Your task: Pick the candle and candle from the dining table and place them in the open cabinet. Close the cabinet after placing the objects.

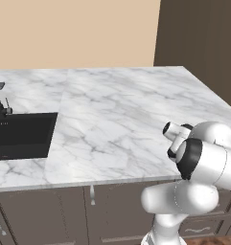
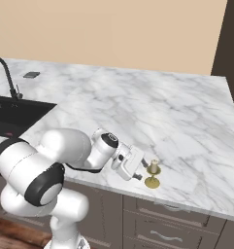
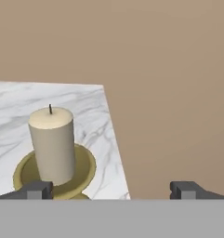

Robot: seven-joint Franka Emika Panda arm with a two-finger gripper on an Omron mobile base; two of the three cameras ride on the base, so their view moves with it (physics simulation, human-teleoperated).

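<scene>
Candle [image 3: 52,142]: stiff, light, top-heavy on gold dish [image 3: 83,169]; best gripped mid-stem.
Claw [image 3: 111,189]: spread wide, empty, offset beside candle.

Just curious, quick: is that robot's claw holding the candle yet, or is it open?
Gripper: open, fingers spread wide, holding nothing; the candle stands on its dish near the left one.

The candle [image 2: 153,166] stands upright in its dish holder [image 2: 152,182] on the marble top [image 2: 152,112], close to the front edge. The gripper [image 2: 139,171] sits just left of it. A sink [image 2: 11,116] lies in the top's left end, faucet [image 2: 7,75] behind it, drawers [image 2: 162,228] below
</scene>
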